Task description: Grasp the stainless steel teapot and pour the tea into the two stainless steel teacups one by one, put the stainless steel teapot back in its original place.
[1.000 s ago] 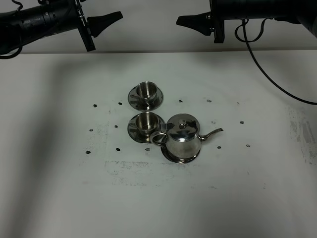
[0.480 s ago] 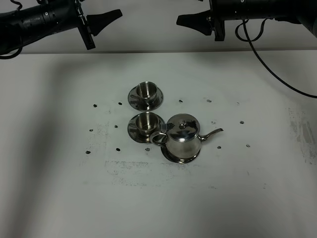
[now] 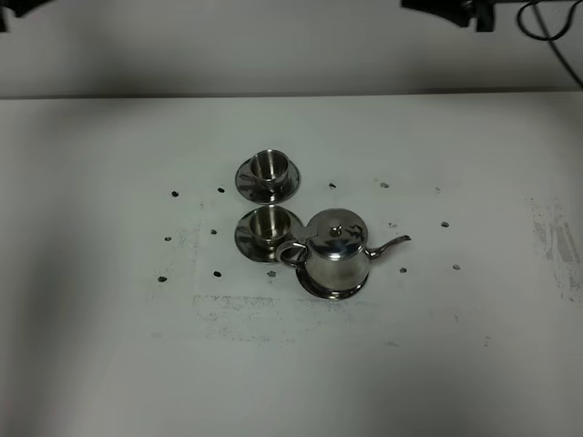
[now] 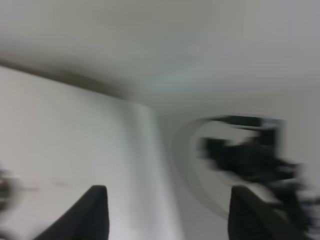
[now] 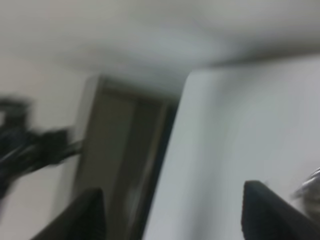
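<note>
- Surface (image 3: 109,364), white, flat and scuffed, no longer has the two black arms reaching in over its far edge as they did a second ago. Only a scrap of each arm (image 3: 453,7) shows at the top of the high view.
- Left gripper (image 4: 172,215) and right gripper (image 5: 177,215) appear in smeared wrist views, which suggests both arms are swinging fast. Each one's jaws stand apart, holding nothing. Both are well away from the pot, so the grasp is over.
- Shiny squat stainless steel teapot (image 3: 332,255) has not moved. It sits upright, lid on, on its flat round steel tray (image 3: 333,294), with the spout pointing to the right of the high view. All the pouring is done.
- Nearer stainless steel teacup (image 3: 270,223) and farther stainless steel teacup (image 3: 270,166) stand unchanged on their saucers. The nearer one is close beside the pot's handle.
</note>
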Controlling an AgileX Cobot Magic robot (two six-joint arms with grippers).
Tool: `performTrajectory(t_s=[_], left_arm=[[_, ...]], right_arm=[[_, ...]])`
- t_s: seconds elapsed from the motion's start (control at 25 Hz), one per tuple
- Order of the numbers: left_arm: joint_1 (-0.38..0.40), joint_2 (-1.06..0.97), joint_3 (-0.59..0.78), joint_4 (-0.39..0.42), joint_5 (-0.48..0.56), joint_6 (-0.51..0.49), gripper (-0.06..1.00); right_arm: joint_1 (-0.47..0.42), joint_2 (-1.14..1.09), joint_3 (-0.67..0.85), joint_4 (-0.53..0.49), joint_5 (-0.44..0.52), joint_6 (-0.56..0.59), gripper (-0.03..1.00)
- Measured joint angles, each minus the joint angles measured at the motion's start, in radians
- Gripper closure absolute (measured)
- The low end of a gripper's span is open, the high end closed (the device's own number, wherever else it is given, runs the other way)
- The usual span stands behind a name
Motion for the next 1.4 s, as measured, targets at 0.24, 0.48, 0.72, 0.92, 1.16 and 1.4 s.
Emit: performTrajectory(t_s=[0.24, 0.48, 0.72, 0.92, 1.16, 1.4], left_arm=[[0.111, -0.363, 0.051, 0.430, 0.002, -0.071, 0.42], [0.114, -0.763, 0.327, 0.559, 0.002, -0.032, 0.42], [-0.039, -1.116, 0.621, 0.611, -0.020, 0.058, 0.42], [-0.230, -1.360, 0.786, 0.838, -0.030, 0.014, 0.42], [-0.334, -1.632, 1.089, 1.055, -0.079, -0.020, 0.42], [-0.339, -1.848, 1.338, 1.045, -0.146, -0.001, 0.42]], right_arm=[[-0.170, -0.138, 0.000, -0.021, 0.000, -0.068, 0.38], [-0.260, -0.363, 0.000, -0.026, 0.001, -0.164, 0.38], [-0.268, -0.526, 0.000, -0.072, 0.010, -0.218, 0.38], [-0.268, -0.548, 0.000, -0.093, 0.010, -0.218, 0.38], [-0.268, -0.549, 0.000, -0.101, 0.010, -0.216, 0.38], [-0.268, -0.550, 0.000, -0.105, 0.010, -0.216, 0.38]])
